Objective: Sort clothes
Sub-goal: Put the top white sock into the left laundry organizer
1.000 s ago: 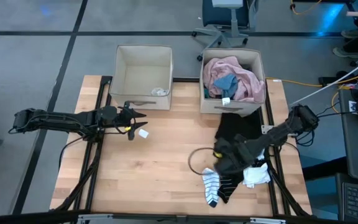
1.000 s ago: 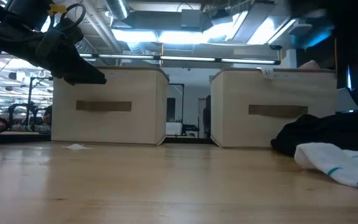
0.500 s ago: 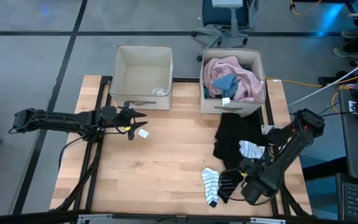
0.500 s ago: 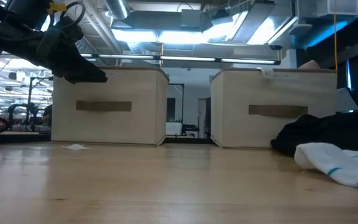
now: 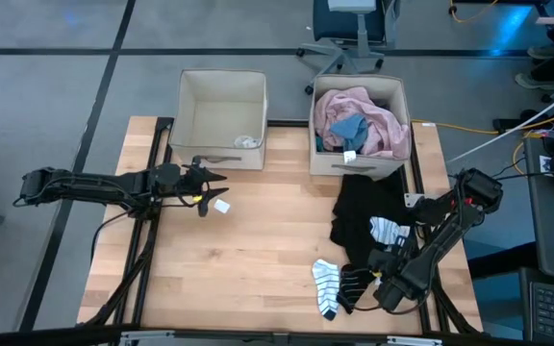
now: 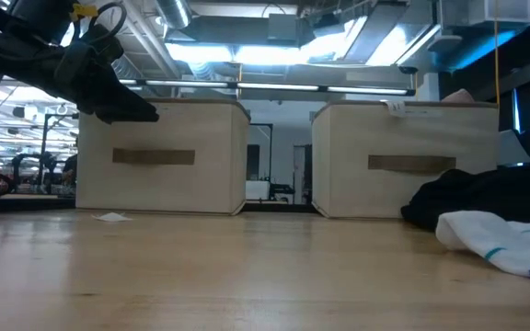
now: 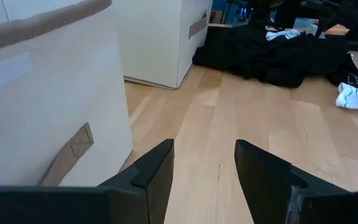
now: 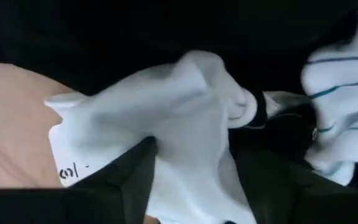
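Since half a second ago the right arm has barely shifted, while a second ago it lay farther left over the clothes; the left arm has not moved. From above, the right claw (image 5: 390, 286) sits low at the lower right of the frame, over the black pieces (image 5: 365, 213) beside a striped sock (image 5: 325, 285) and a white sock (image 5: 387, 231). The left claw (image 5: 212, 180) hangs at centre left, just in front of the left bin (image 5: 221, 117), which holds one small pale piece (image 5: 248, 141); a paper scrap (image 5: 220, 205) lies below it on the bench (image 5: 248, 250). The right bin (image 5: 359, 159) at upper centre holds the pink shirt (image 5: 373, 115) and a blue piece (image 5: 347, 129). At bench level, the left claw (image 6: 141, 114) shows at upper left before the left bin (image 6: 159, 156); black cloth (image 6: 486, 198) and the white sock (image 6: 509, 244) lie at lower right. The left wrist view shows its fingers (image 7: 154, 174) spread apart and empty above bare bench (image 7: 229, 124). The right wrist view shows its fingers (image 8: 135, 174) closing on a white sock (image 8: 166, 118) against black cloth (image 8: 104, 31).
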